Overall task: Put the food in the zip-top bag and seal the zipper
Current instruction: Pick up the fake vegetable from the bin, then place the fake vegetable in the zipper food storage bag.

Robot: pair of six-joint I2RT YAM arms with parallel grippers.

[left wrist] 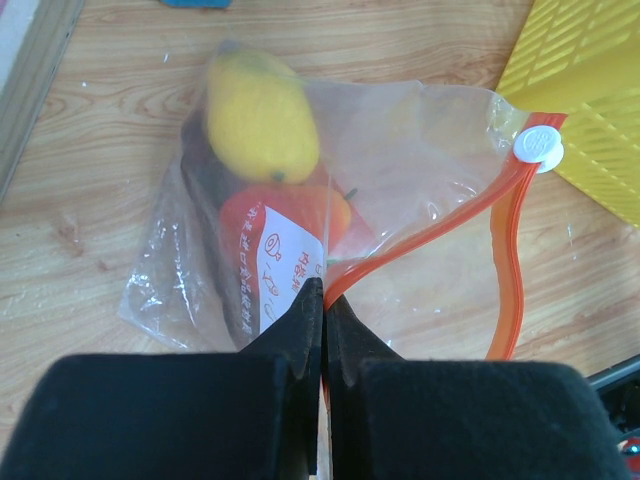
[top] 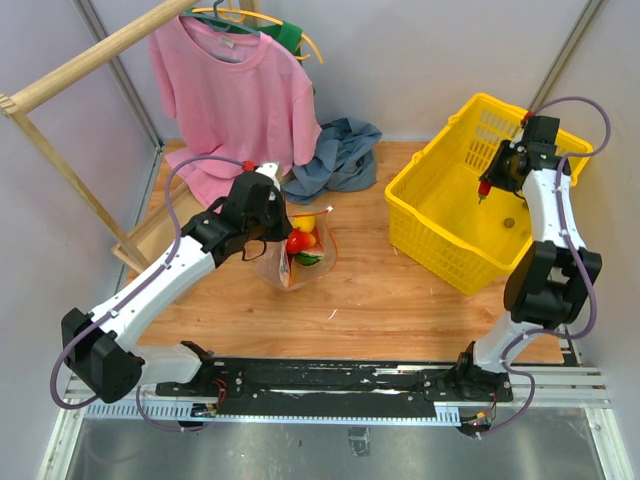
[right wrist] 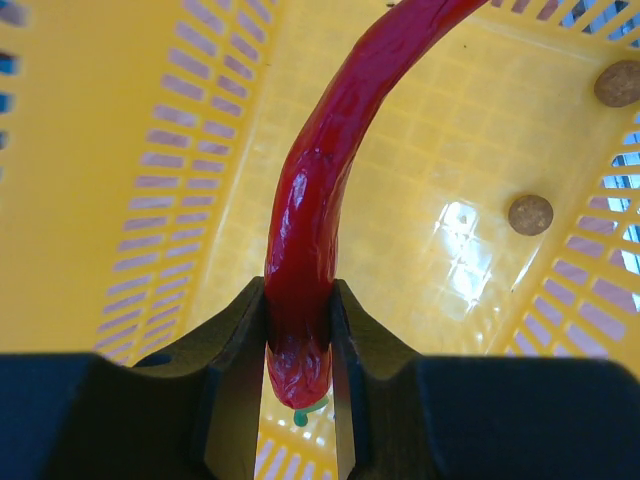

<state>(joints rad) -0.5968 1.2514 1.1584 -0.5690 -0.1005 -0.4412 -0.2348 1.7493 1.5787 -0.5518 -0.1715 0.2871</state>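
Note:
The clear zip-top bag [top: 296, 258] [left wrist: 420, 150] lies on the wooden table with its mouth open. Inside it are a yellow fruit [left wrist: 262, 118], a red piece [left wrist: 290, 215] and a dark elongated piece [left wrist: 200, 190]. The orange-red zipper [left wrist: 440, 228] curves away from me, its white slider [left wrist: 539, 146] at the far end. My left gripper [top: 272, 228] [left wrist: 325, 290] is shut on the bag's mouth edge, beside the white label [left wrist: 285, 265]. My right gripper [top: 484, 188] [right wrist: 298, 300] hangs over the yellow basket [top: 420, 195] [right wrist: 120, 150], shut on the stem end of a thin red chili [right wrist: 320, 170].
A pink shirt [top: 235, 95] hangs from a wooden rack [top: 90, 55] at the back left. A blue-grey cloth [top: 335, 155] lies crumpled behind the bag. Two small brown discs [right wrist: 530, 214] sit on the basket's floor.

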